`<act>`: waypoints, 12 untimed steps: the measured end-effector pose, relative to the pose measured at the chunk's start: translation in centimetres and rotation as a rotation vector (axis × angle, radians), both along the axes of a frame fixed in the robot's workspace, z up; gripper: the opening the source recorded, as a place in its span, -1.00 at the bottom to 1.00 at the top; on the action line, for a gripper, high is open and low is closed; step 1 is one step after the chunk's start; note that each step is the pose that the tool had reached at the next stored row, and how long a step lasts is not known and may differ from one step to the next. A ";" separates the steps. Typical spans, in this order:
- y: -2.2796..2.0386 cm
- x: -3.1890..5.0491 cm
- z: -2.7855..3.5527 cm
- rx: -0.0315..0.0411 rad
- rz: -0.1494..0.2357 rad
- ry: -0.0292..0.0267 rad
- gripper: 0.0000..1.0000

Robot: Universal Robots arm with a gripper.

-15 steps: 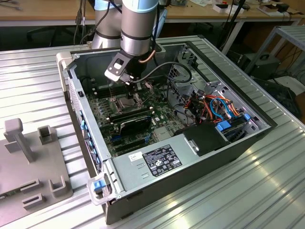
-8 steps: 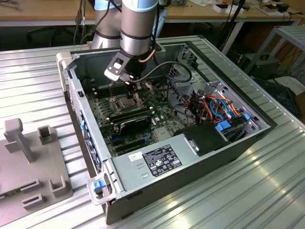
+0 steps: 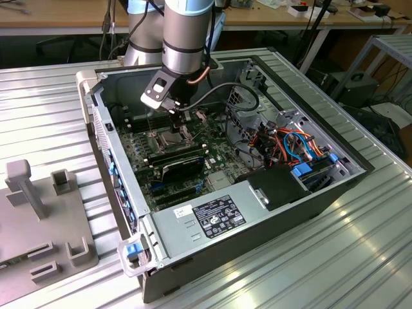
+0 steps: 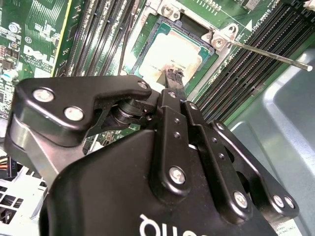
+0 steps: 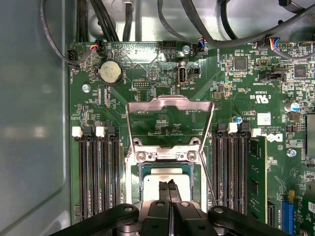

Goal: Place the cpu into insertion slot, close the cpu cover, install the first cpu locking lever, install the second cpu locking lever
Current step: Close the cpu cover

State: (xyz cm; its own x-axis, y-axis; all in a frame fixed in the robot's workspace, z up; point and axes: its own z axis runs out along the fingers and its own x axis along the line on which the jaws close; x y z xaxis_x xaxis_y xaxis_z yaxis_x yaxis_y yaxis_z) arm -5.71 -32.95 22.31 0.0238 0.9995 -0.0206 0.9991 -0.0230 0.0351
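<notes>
Hand (image 5: 168,186) clenched shut, empty, tips right at the seated chip (image 5: 150,183); cover (image 5: 170,102) standing open. Careful now, danger here: off-centre press, chip skewed or scratched.

you're looking at an open computer case (image 3: 277,225) lying on the ribbed metal surface (image 3: 335,270). inside the case, the green motherboard (image 5: 236,98) carries a round coin battery (image 5: 110,73) and long black memory slots (image 5: 98,172). a labelled power supply (image 3: 219,215) sits against one case wall, with orange and blue cables (image 3: 296,145) also inside. outside the case, on the exterior view's left, you have a grey fixture plate (image 3: 38,219).
</notes>
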 end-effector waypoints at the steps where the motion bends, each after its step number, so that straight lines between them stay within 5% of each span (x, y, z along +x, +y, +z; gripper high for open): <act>1: 0.00 -0.01 0.02 0.0000 0.000 0.0000 -0.79; 12: 0.00 -0.08 1.43 0.0000 0.000 0.0000 -0.79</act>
State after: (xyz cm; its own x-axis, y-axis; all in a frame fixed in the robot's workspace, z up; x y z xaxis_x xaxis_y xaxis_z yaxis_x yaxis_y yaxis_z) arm -5.78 -32.95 23.73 0.0238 0.9995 -0.0206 0.9991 -0.0231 0.0351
